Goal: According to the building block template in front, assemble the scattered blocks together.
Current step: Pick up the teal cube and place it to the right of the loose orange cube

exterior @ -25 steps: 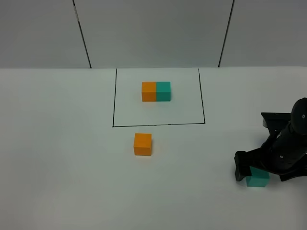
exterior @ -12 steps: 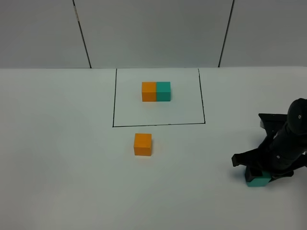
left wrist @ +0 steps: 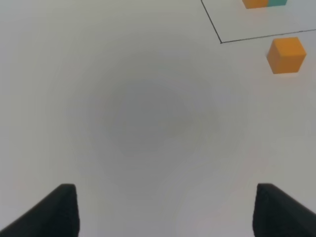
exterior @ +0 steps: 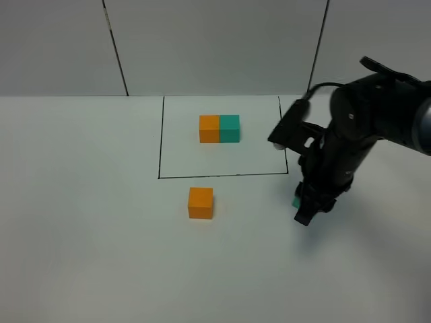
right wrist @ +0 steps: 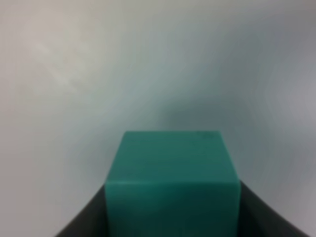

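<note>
The building block template [exterior: 219, 128], orange cube on the left joined to teal cube on the right, sits inside a black drawn outline [exterior: 222, 175] at the back. The loose orange cube [exterior: 200, 202] lies just in front of the outline; it also shows in the left wrist view [left wrist: 286, 54]. My right gripper [exterior: 302, 210] is shut on the loose teal cube [exterior: 295, 201] and holds it to the right of the orange cube; the arm hides most of it. The right wrist view shows that cube [right wrist: 172, 182] between the jaws. My left gripper [left wrist: 165, 212] is open and empty over bare table.
The white table [exterior: 81, 222] runs to a grey panelled wall [exterior: 215, 40] at the back. The right arm [exterior: 357, 128] reaches over the outline's right front corner. The left arm is outside the high view.
My right gripper closed on the teal cube at the front right, lifted it and carried it left and toward the back, to beside the outline's front right corner. The orange cube has not moved.
</note>
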`<state>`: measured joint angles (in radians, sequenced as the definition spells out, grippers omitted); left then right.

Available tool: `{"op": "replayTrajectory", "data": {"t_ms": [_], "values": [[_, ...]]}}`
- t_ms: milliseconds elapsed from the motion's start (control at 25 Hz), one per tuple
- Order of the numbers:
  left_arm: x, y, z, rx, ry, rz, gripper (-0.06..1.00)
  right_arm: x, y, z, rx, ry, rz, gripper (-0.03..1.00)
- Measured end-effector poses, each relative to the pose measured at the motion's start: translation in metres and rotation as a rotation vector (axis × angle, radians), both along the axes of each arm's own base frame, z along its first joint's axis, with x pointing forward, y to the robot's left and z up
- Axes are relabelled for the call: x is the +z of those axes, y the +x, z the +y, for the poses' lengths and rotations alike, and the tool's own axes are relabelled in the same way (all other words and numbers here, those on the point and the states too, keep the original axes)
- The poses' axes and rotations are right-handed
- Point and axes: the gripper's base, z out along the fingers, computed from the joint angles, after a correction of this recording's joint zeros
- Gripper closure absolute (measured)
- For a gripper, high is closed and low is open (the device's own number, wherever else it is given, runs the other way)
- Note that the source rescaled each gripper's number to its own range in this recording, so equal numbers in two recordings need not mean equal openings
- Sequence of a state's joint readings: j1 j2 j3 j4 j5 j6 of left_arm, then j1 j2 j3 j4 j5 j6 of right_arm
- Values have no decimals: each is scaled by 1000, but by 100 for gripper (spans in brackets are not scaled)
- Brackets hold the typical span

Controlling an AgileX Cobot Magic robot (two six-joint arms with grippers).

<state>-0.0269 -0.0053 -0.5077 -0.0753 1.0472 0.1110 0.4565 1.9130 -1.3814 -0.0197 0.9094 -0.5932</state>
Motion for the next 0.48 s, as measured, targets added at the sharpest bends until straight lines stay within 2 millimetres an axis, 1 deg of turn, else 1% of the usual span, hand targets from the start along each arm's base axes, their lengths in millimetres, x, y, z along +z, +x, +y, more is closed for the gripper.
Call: {"op": "replayTrajectory", "data": {"t_ms": [80,240,280,400,480], "values": [[0,0,0,0,0,0,32,-2,6,21,132,-29,9,97],[0,0,0,0,0,0,32,-20,19,57,307,-90,70,97],[0,0,0,0,0,0,32,-26,22,63,332,-102,86,97],[0,0,0,0,0,0,32,-33,34,79,368,-116,97,97],[0,0,0,0,0,0,32,-39,41,87,377,-120,100,97]]}}
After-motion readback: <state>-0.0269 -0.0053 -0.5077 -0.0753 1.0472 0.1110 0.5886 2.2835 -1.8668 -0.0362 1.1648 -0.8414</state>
